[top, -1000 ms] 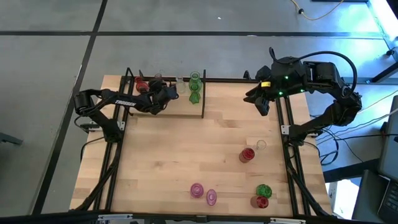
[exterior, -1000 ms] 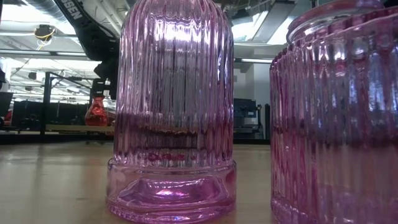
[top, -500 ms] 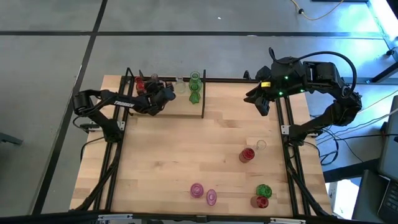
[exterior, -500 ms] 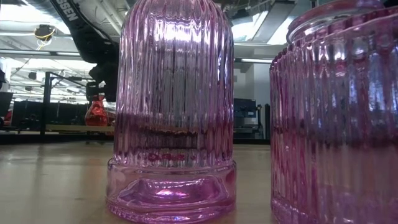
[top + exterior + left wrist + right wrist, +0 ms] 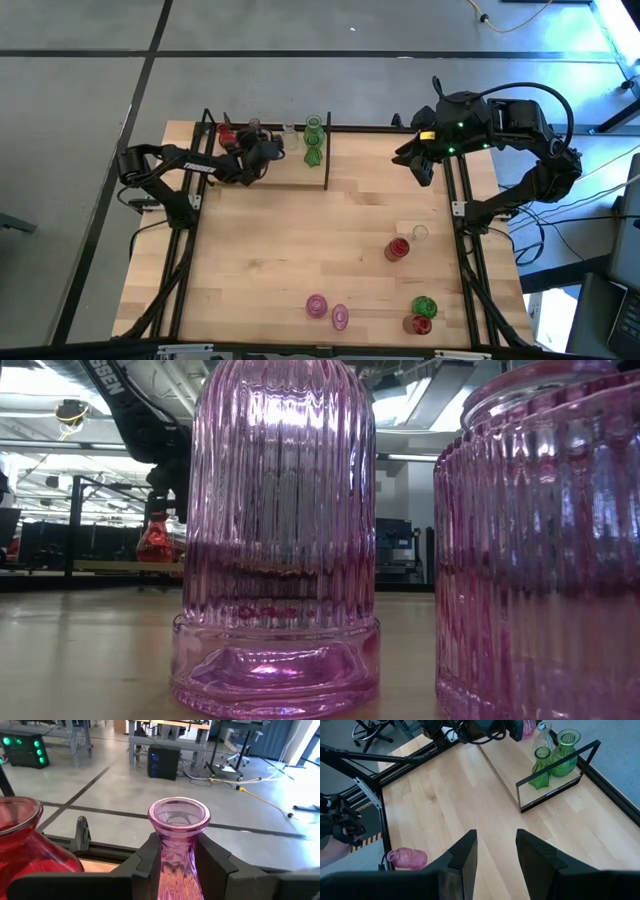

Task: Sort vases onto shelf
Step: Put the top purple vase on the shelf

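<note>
The shelf [image 5: 300, 176] stands at the table's far left. On it are a red vase [image 5: 228, 135], a clear vase [image 5: 290, 134] and two green vases [image 5: 313, 126] [image 5: 312, 155]. My left gripper [image 5: 268, 148] reaches over the shelf, shut on a pink vase [image 5: 179, 815] beside the red vase [image 5: 25, 850]. My right gripper [image 5: 418, 165] hangs open high over the table's far right, with nothing between its fingers [image 5: 465, 855]. More vases stand on the table: red [image 5: 397, 248], clear [image 5: 420, 233], two pink [image 5: 317, 305] [image 5: 340, 317], green [image 5: 424, 306] and red [image 5: 418, 324]. My left gripper pinches the pink vase's narrow neck [image 5: 177, 862], just below the flared rim, between its two fingers [image 5: 147, 857]. The fingers come nearly level from the table's left side and lie across the neck. The vase stands upright; its body and foot are hidden below the fingers.
Black rods [image 5: 555, 770] edge the shelf, and a black frame [image 5: 462, 210] runs along the table's sides. The table's middle [image 5: 310, 240] is bare wood. In the low view two pink vases [image 5: 275, 530] [image 5: 540, 550] fill the foreground.
</note>
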